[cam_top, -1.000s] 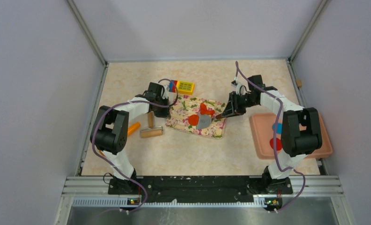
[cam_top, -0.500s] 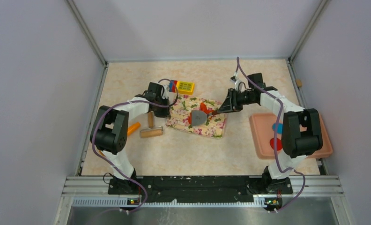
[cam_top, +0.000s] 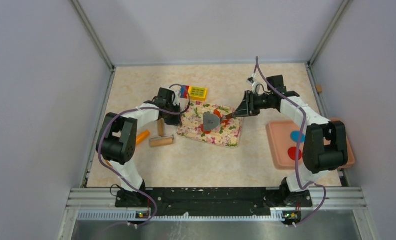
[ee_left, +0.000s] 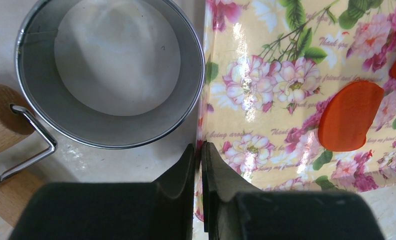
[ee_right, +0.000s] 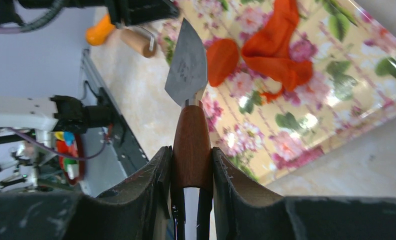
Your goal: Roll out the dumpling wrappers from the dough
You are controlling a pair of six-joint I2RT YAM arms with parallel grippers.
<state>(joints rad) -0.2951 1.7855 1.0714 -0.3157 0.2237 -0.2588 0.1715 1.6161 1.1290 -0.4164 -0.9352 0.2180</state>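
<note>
Progress partial: 1 flat dumpling wrapper (ee_right: pixel 222 60) on floral mat (ee_right: pixel 336 75), mid-frame, beside ragged dough (ee_right: pixel 278 47) not yet rolled. Red disc (cam_top: pixel 294 153) on tray (cam_top: pixel 281 135), frame right. Right fingers (ee_right: pixel 153 185) clamp scraper (ee_right: pixel 191 130) handle; left fingers (ee_left: pixel 178 170) nearly shut, pinching mat edge.

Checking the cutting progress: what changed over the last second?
The right pincer, clamped on the scraper, moved its blade toward the far side of the floral mat, over the dough. The left pincer stayed shut on the mat's edge; rolling pin and tray unmoved.
</note>
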